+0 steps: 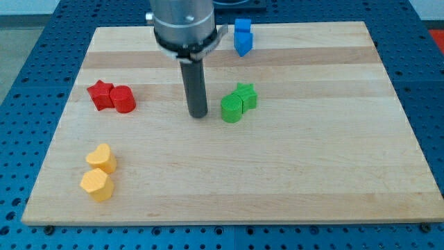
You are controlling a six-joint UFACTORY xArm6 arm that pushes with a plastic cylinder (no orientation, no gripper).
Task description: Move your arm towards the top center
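My tip (198, 114) rests on the wooden board (312, 160) near its middle, just left of the green cylinder (231, 110), with a small gap between them. A green star (245, 96) touches that cylinder on its upper right. Two blue blocks (242, 36) stand at the view's top centre, up and to the right of my tip. A red star (101, 94) and a red cylinder (124, 99) sit together at the left. A yellow heart (103, 158) and a yellow hexagon (96, 185) sit at the lower left.
The arm's grey body (182, 24) hangs over the top centre of the board and hides part of it. A blue perforated table (21, 83) surrounds the board.
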